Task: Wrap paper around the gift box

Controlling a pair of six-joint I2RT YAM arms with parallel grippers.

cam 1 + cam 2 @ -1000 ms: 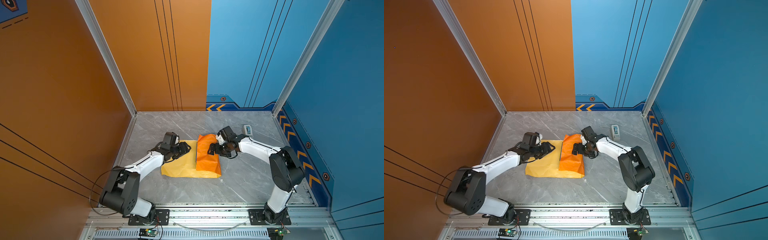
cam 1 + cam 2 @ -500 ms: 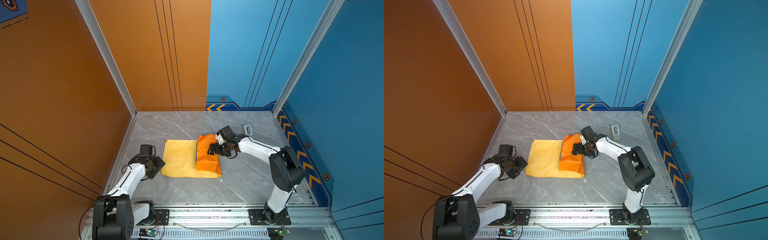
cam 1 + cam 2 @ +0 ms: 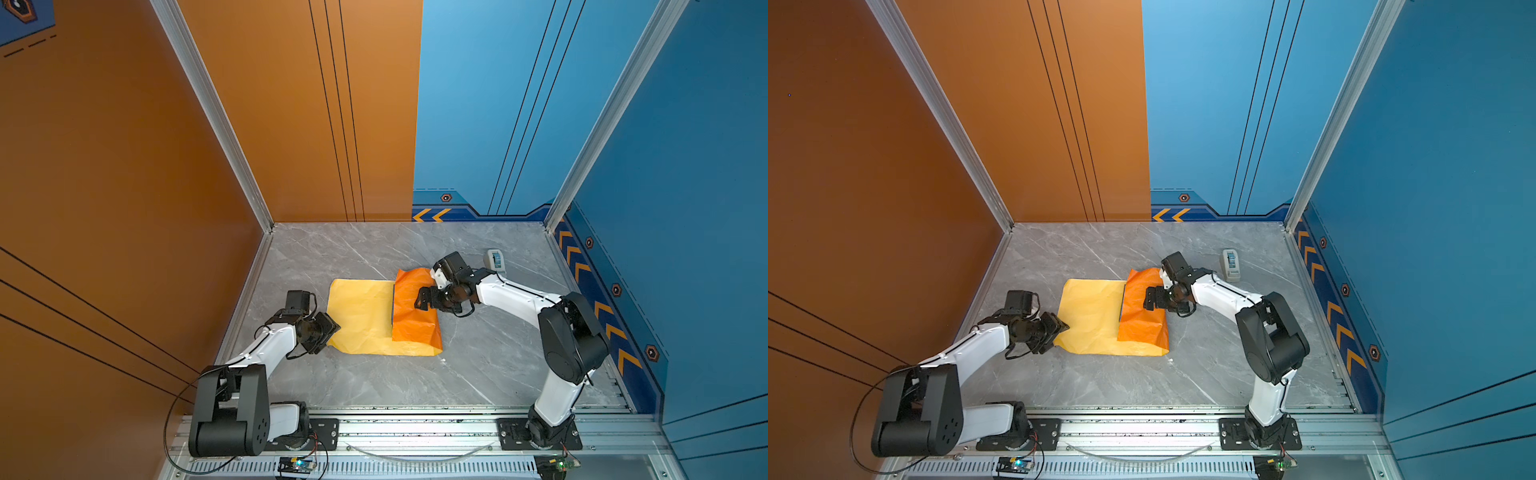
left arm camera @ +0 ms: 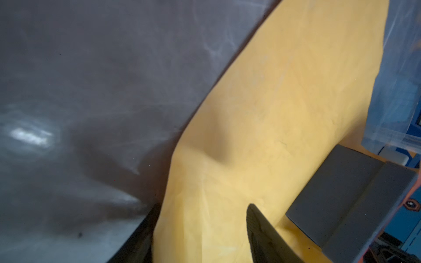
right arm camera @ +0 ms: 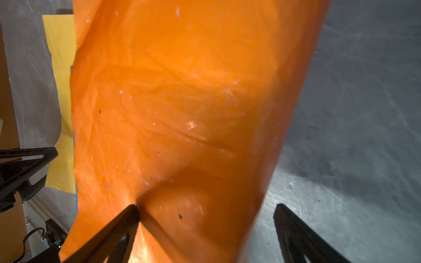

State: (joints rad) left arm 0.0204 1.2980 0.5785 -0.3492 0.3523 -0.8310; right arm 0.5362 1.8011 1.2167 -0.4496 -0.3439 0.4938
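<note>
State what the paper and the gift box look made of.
The paper: thin creased sheet, matte pale yellow on one face, glossy orange on the other, judging by its highlights; possibly coated. The gift box: dark, matte, sharp-edged, likely cardboard.

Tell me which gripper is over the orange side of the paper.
The right gripper, jaws wide over the orange flap; the left gripper sits at the yellow edge.

Colours and patterns: the paper (image 3: 361, 320), pale yellow on its spread face, glossy bright orange on the folded-over flap; the gift box (image 4: 346, 200), matte dark grey-navy, plain; table (image 3: 374, 382), grey marble with thin white veins; orange wall (image 3: 124, 166), brownish orange with thin black lines; blue wall (image 3: 685, 166), blue, bordered low down by orange chevrons on navy; arms (image 3: 507, 293), white links with black joints; tape dispenser (image 3: 494, 261), white-grey
</note>
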